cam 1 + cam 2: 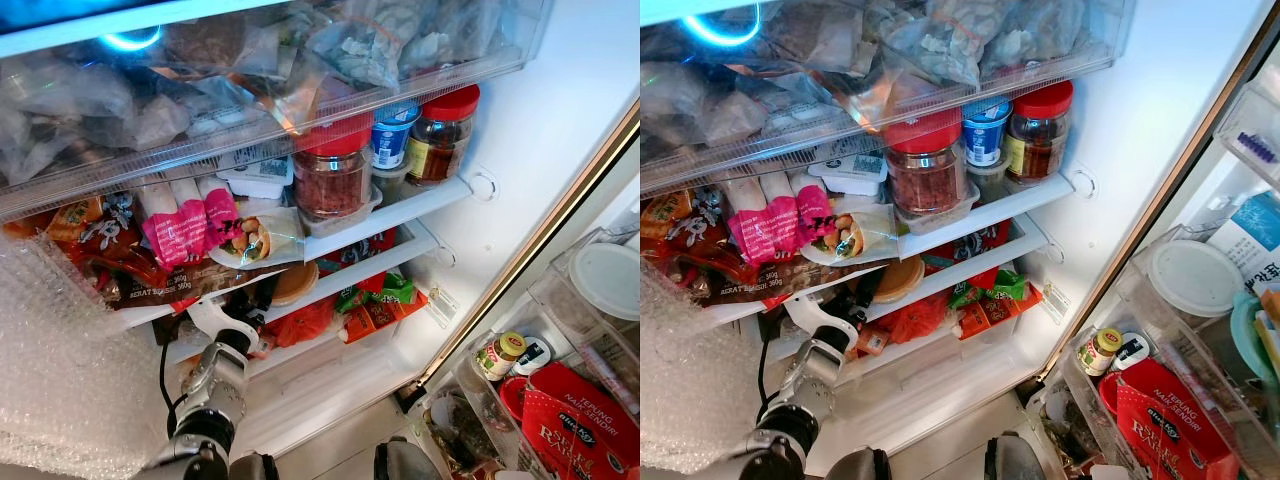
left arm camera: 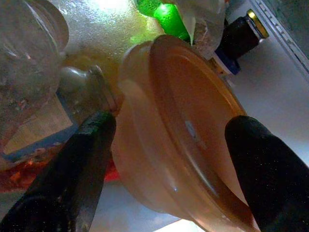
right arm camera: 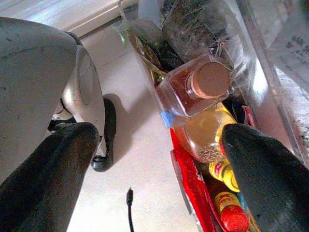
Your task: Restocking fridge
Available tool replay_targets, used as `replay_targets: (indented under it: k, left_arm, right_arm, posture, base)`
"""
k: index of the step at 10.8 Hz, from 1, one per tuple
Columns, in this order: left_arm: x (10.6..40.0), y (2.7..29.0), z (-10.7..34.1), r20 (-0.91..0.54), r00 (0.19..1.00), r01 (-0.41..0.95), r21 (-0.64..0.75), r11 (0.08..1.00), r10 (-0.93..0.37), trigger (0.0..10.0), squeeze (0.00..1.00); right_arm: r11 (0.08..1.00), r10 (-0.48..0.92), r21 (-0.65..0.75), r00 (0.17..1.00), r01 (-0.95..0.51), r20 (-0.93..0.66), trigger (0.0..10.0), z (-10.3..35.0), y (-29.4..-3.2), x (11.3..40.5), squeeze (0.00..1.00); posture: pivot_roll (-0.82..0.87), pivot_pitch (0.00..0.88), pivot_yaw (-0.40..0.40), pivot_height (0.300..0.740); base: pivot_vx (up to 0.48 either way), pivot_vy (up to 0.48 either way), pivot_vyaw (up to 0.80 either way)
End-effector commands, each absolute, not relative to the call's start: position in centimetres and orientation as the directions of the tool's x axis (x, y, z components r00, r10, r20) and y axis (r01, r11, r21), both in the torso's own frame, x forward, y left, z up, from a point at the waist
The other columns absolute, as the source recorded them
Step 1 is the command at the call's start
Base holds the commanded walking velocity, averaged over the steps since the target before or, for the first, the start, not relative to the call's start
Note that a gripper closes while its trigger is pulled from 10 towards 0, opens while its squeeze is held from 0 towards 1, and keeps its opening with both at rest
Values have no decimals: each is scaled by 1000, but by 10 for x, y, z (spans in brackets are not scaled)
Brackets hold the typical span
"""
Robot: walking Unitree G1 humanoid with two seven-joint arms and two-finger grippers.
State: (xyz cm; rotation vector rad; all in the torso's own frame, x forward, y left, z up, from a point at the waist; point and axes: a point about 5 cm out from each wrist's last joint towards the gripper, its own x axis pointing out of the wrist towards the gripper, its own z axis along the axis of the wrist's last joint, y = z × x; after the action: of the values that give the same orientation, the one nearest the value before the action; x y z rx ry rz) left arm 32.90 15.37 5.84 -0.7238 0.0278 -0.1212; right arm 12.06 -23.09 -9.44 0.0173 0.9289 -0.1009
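Note:
A round tan container with a lid (image 1: 293, 283) lies on the fridge's lower shelf (image 1: 372, 262), among red and green packets (image 1: 372, 300). My left arm (image 1: 214, 385) reaches up into that shelf, and the left gripper (image 2: 171, 128) stands open, one black finger (image 2: 91, 145) on each side of the container (image 2: 193, 111). I cannot tell whether the fingers touch it. The right gripper (image 3: 159, 137) hangs open over the pale floor beside the door bin, holding nothing.
The shelf above holds two red-lidded jars (image 1: 330, 170), a blue-lidded tub (image 1: 392, 132), a wrapped sandwich (image 1: 255, 238) and pink packets (image 1: 190, 232). The door bins on the right hold a red packet (image 1: 575, 420) and small jars (image 1: 498, 354). Bubble wrap (image 1: 70, 370) hangs at left.

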Motion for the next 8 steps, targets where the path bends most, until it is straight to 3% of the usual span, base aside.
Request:
replay_targets:
  k: [1, 6, 8]
  left_arm:
    - [324, 153, 53, -3, 991, 101, -639, 763, -134, 10000, 0]
    - [313, 151, 49, 6, 991, 112, -611, 784, -136, 10000, 0]
    - [304, 147, 45, 3, 985, 151, -527, 837, -175, 10000, 0]
  right_arm:
    - [994, -90, -34, 585, 106, -806, 10000, -96, -233, 115, 0]
    - [994, -92, -36, 586, 106, -805, 10000, -96, -233, 115, 0]
    - [993, -94, -37, 588, 108, -803, 10000, -95, -233, 115, 0]
  posture:
    - [-182, 110, -5, 655]
    - [-180, 109, -5, 655]
    - [-180, 110, -8, 655]
  base:
    - [0, 0, 0]
    - [0, 0, 0]
    - [0, 0, 0]
